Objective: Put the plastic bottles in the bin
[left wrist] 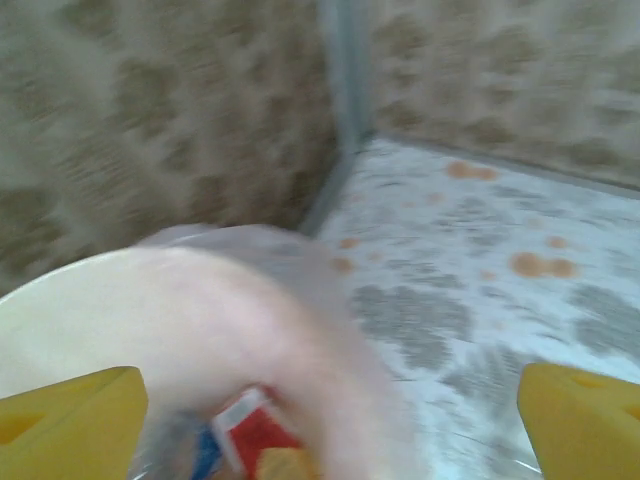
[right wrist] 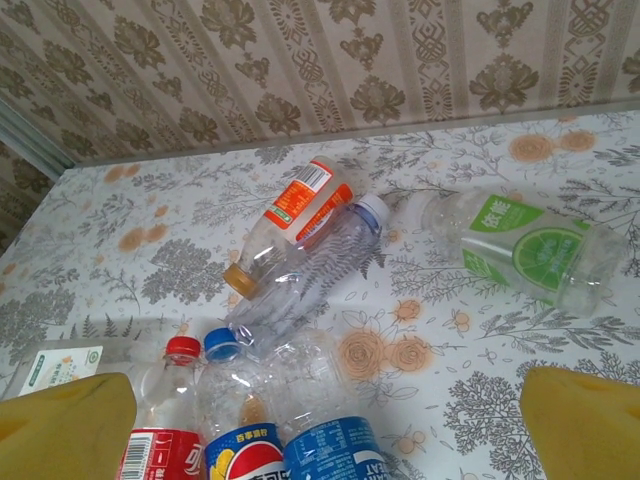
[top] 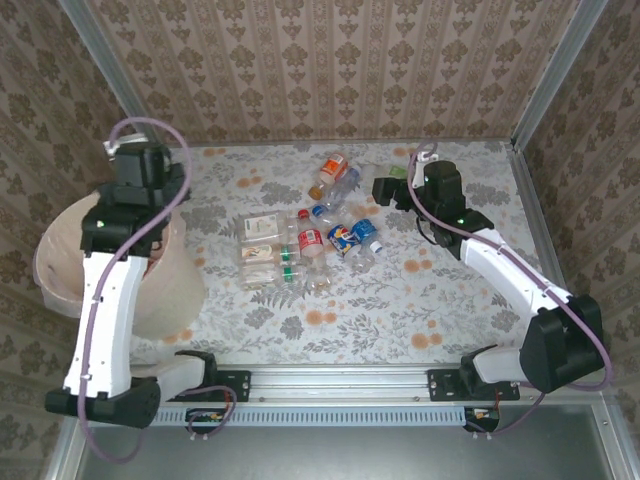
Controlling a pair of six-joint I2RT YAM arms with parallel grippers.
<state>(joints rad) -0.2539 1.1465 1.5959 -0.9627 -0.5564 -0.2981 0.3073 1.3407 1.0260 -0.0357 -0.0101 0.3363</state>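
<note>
On the flowered surface (top: 400, 300) most plastic bottles (top: 310, 245) lie at the centre, not yet binned. The bin (top: 50, 262) stands at 9 o'clock with a red-labelled bottle (left wrist: 250, 435) inside. Above it the left claw (left wrist: 330, 405) is spread and empty; the right claw (right wrist: 325, 420), also spread, is at 1 o'clock.

The bin (top: 176, 288) stands at the left edge of the flowered table (top: 400, 300), partly under the left arm (top: 105, 300). The plastic bottles (top: 310, 240) lie clustered right of the bin, with the right gripper (top: 386, 189) farther right, beyond them.
</note>
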